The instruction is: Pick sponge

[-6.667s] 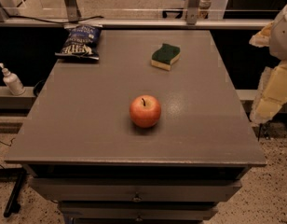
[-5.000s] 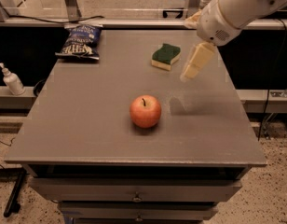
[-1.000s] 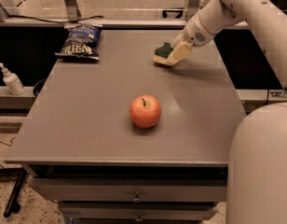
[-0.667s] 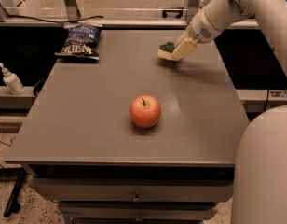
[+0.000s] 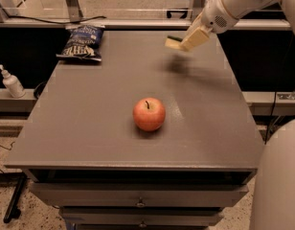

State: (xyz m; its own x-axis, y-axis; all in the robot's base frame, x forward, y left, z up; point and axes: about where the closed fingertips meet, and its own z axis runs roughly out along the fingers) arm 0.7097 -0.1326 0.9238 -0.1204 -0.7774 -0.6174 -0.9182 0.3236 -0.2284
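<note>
The sponge [image 5: 173, 41] shows its dark green top and pale yellow base. It is held in the air above the far right part of the grey table [image 5: 114, 95], with its shadow on the tabletop below. My gripper [image 5: 189, 41] comes in from the upper right on a white arm and is shut on the sponge. Its cream fingers [image 5: 197, 36] cover the sponge's right end.
A red apple [image 5: 149, 114] stands near the table's middle. A dark blue chip bag [image 5: 81, 41] lies at the far left corner. A white pump bottle [image 5: 10, 82] stands on a ledge left of the table. My white body [image 5: 279, 181] fills the lower right.
My gripper closed on the sponge and lifted it off the table; the sponge now hangs above its shadow. The apple and chip bag have not moved.
</note>
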